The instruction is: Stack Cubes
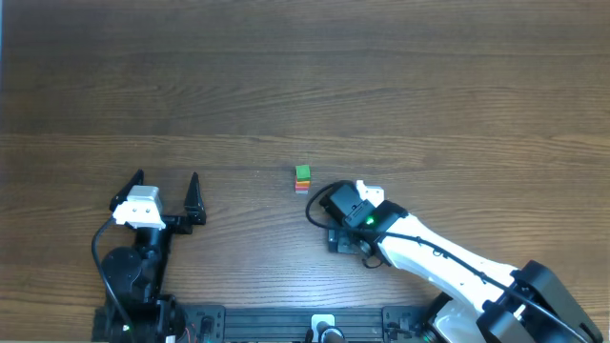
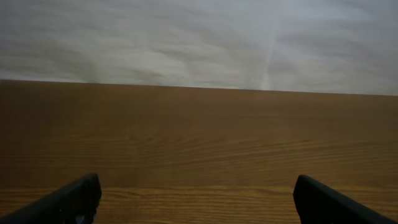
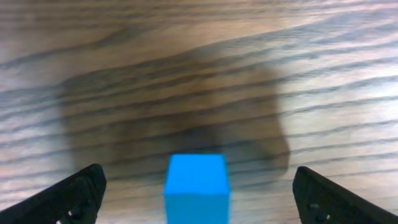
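One blue cube (image 3: 197, 190) rests flat on the wooden table (image 1: 305, 76), one face square to the wrist camera and no axis longer than another. It lies between the widely spread fingers of the right gripper (image 3: 199, 177), touching neither. From above, the right arm hides it. The top view adds a green cube (image 1: 303, 172) stacked on orange, red and pale cubes, just beside that arm. The left gripper (image 1: 166, 183) is released and well apart.

At least five cubes: one small blue plastic cube (image 3: 197, 186), one green cube (image 1: 302, 172), orange, red and pale cubes under it. Two black tools, left tool (image 1: 166, 178) and right tool (image 3: 198, 177). One wooden counter (image 1: 305, 76).
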Available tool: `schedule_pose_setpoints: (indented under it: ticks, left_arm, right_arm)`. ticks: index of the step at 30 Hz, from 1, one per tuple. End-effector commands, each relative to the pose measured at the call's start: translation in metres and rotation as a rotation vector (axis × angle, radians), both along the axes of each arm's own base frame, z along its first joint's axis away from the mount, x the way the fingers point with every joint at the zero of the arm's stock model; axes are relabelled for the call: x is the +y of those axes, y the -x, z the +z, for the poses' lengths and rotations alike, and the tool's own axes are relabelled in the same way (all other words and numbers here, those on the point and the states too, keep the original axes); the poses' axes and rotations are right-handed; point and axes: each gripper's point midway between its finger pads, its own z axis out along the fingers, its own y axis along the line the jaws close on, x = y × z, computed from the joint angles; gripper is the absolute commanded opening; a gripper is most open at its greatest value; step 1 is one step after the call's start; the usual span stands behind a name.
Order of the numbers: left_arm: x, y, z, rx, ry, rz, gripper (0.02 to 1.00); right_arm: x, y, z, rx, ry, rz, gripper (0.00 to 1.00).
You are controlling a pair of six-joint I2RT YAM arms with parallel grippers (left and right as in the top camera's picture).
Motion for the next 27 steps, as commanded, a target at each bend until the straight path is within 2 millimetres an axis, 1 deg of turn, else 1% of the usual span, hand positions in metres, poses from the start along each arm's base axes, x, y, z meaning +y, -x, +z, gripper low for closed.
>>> schedule_pose_setpoints:
  ticks: [1,4,7,9,13,20,23,26,27]
  left_arm:
    - [-0.0009,0.0002,-0.0011,-0.002,-0.010,-0.008,1.000]
    - [-0.0009,0.0002,-0.0011,-0.002,-0.010,-0.008,1.000]
    - [-0.0009,0.0002,-0.0011,-0.002,-0.010,-0.008,1.000]
    - [-0.0009,0.0002,-0.0011,-0.002,-0.010,-0.008,1.000]
    - [-0.0009,0.0002,-0.0011,-0.002,-0.010,-0.008,1.000]
    - [-0.0009,0.0002,-0.0011,-0.002,-0.010,-0.008,1.000]
    - [-0.0009,0.0002,-0.0011,-0.002,-0.010,-0.008,1.000]
    - [-0.0009,0.0002,-0.0011,-0.002,-0.010,-0.008,1.000]
    - [-0.0009,0.0002,-0.0011,-0.002,-0.010,-0.008,1.000]
  right_arm:
    - [0.0064,0.0064,0.0004,-0.001,-0.017,-0.022,0.818]
    - [0.0052,0.0076,0.0002,0.004,-0.012,-0.021,0.744]
    - [0.0042,0.0078,0.0001,0.004,-0.007,-0.021,0.610]
    - [0.0037,0.0075,0.0002,0.002,-0.005,-0.021,0.562]
    - [0.0023,0.0068,0.0003,-0.003,0.003,-0.018,0.498]
    - [-0.0028,0.0071,0.0003,-0.005,0.027,-0.021,0.457]
    - [-0.0028,0.0068,0.0004,-0.006,0.027,-0.022,0.424]
    - [-0.0029,0.0069,0.0003,-0.006,0.027,-0.022,0.358]
    - [-0.0028,0.0068,0.0004,-0.006,0.027,-0.022,0.310]
